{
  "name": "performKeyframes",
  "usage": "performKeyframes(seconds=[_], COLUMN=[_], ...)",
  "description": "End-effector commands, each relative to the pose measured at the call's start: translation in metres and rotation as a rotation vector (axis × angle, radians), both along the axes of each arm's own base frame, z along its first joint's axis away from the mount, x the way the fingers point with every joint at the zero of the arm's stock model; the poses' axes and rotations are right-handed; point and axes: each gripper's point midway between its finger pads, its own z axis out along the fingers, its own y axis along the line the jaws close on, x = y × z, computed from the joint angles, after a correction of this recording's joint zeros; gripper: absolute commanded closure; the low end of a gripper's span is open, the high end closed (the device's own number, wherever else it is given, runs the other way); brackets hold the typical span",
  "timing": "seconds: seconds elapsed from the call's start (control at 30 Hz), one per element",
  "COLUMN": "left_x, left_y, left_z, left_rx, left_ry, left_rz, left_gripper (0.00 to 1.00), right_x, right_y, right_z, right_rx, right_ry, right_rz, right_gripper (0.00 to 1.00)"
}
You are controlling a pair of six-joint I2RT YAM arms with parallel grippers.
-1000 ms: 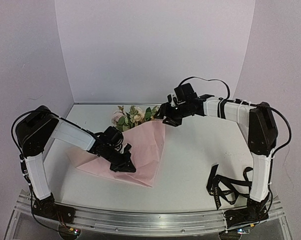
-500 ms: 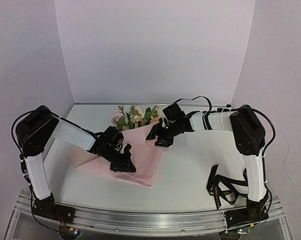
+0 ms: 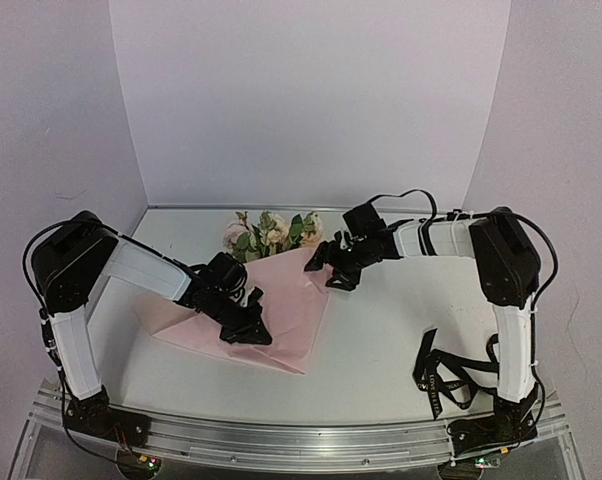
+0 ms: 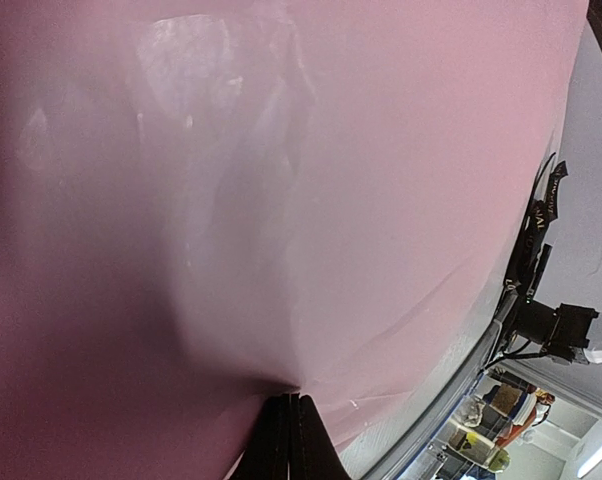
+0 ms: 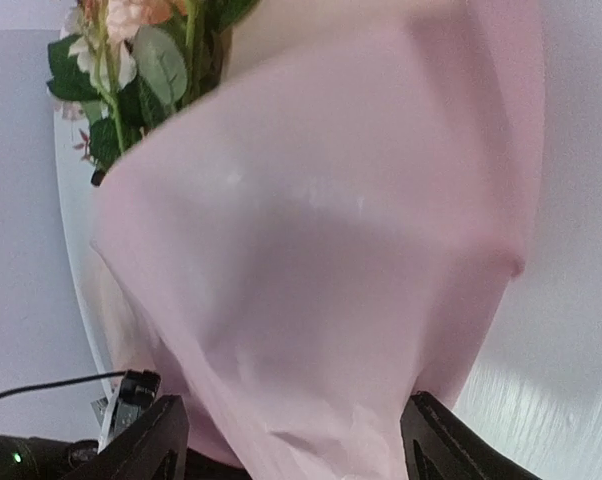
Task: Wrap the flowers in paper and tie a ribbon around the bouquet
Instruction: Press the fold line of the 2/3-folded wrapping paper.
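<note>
Poking from the thin pink paper (image 3: 293, 292), the flowers (image 3: 271, 232) look pale.

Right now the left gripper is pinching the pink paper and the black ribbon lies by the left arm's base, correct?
No. The black ribbon lies by the right arm's base, as the top external view shows. The left gripper is indeed pinching the pink paper.

Bare table (image 3: 381, 320) between paper (image 3: 291, 300) and ribbon (image 3: 449, 380) gives passage
</note>
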Motion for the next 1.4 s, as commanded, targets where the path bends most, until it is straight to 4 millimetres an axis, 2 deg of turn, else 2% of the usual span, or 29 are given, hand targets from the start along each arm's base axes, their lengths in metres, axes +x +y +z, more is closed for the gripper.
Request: performKeyframes(seconds=[0.0, 0.1, 0.2, 0.33, 0.47, 0.57, 0.67, 0.8, 1.2, 1.3, 1.37], left_x=[0.002, 0.002, 0.003, 0.004, 0.003, 0.002, 0.002, 0.001, 0.001, 0.001, 0.001], left_y=[0.027, 0.026, 0.026, 0.025, 0.027, 0.029, 0.030, 0.031, 0.030, 0.030, 0.030], left_z=[-0.037, -0.036, -0.036, -0.037, -0.040, -0.041, -0.041, -0.042, -0.045, -0.046, -0.046], left_rx=[0.159, 0.159, 0.157, 0.156, 0.168, 0.175, 0.181, 0.186, 0.186, 0.187, 0.186], left_ry=[0.030, 0.025, 0.027, 0.030, 0.034, 0.039, 0.037, 0.038, 0.044, 0.047, 0.047], left_rz=[0.051, 0.050, 0.052, 0.054, 0.057, 0.058, 0.061, 0.065, 0.060, 0.058, 0.057], left_gripper=[0.98, 0.98, 0.98, 0.98, 0.98, 0.98, 0.98, 0.98, 0.99, 0.99, 0.99], right_x=[-0.010, -0.015, -0.030, -0.063, -0.077, -0.071, -0.060, -0.043, 0.019, 0.031, 0.037], right_y=[0.010, 0.019, 0.035, 0.052, 0.045, 0.033, 0.021, 0.012, -0.011, -0.011, -0.006], right_z=[0.052, 0.055, 0.059, 0.039, 0.002, -0.018, -0.025, -0.026, -0.035, -0.033, -0.024], right_rx=[0.078, 0.122, 0.171, 0.185, 0.152, 0.124, 0.117, 0.133, 0.151, 0.169, 0.215], right_ry=[-0.082, -0.059, -0.046, -0.004, 0.050, 0.063, 0.065, 0.064, 0.063, 0.060, 0.052], right_rz=[0.038, 0.043, 0.053, 0.078, 0.063, 0.026, -0.012, -0.053, -0.205, -0.232, -0.237], right_gripper=[0.27, 0.32, 0.38, 0.38, 0.35, 0.33, 0.31, 0.26, 0.23, 0.23, 0.22])
